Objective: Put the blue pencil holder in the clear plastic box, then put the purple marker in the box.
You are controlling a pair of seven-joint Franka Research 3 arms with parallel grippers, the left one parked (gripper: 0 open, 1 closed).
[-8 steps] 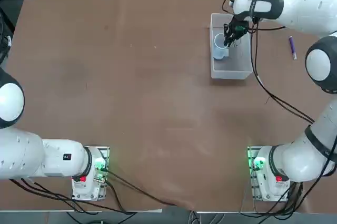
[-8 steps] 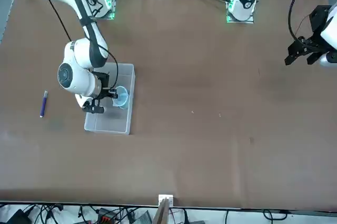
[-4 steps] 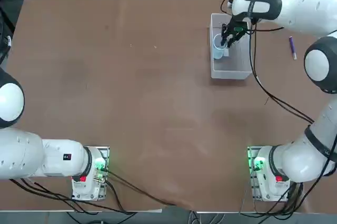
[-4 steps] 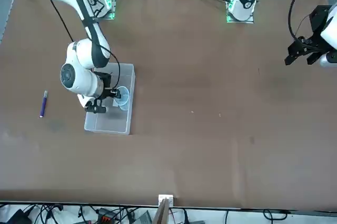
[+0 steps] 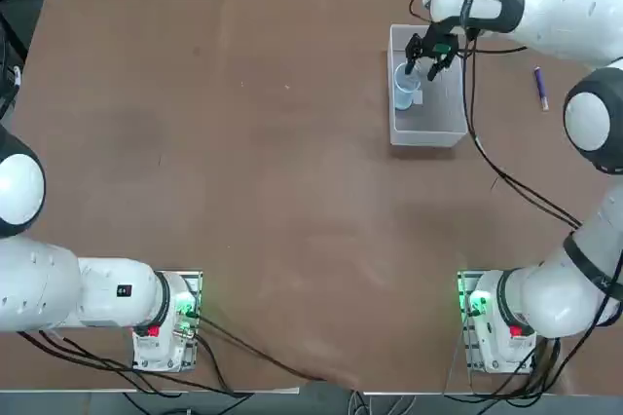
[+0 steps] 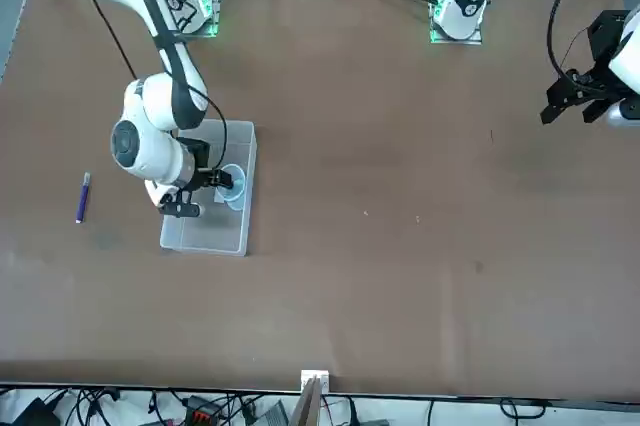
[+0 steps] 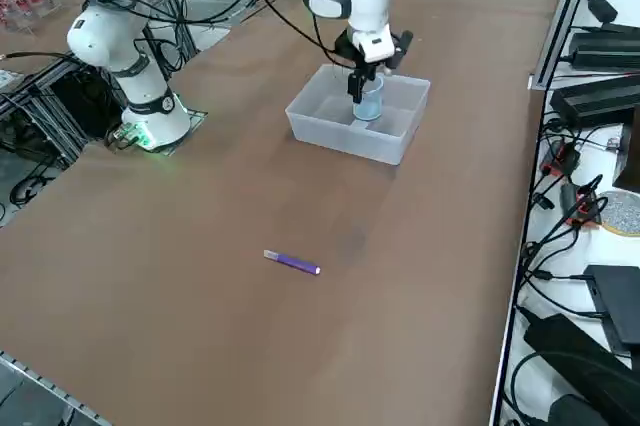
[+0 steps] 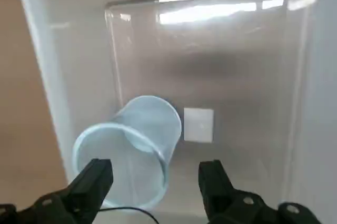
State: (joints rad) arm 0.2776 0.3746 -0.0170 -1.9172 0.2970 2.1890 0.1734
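Note:
The blue pencil holder (image 5: 405, 87) rests inside the clear plastic box (image 5: 428, 136), close to the box wall on the side toward the table's middle. My right gripper (image 5: 428, 53) hovers just above it, open, holding nothing. In the right wrist view the two fingers (image 8: 92, 182) stand apart over the pencil holder (image 8: 131, 153), whose rim faces the camera, beside the box's white label (image 8: 198, 125). The purple marker (image 5: 540, 87) lies on the table outside the box, farther to the robot's right. From the side, the marker (image 7: 292, 262) is well apart from the box (image 7: 335, 136).
Brown tabletop surrounds the box on all sides. The right arm's black cable (image 5: 506, 181) loops over the table between the box and the arm's base (image 5: 492, 322). Cables and equipment line the far edge.
The right gripper has opened and let go of the blue pencil holder, which stays in the box. The gripper has lifted slightly. The marker has not moved.

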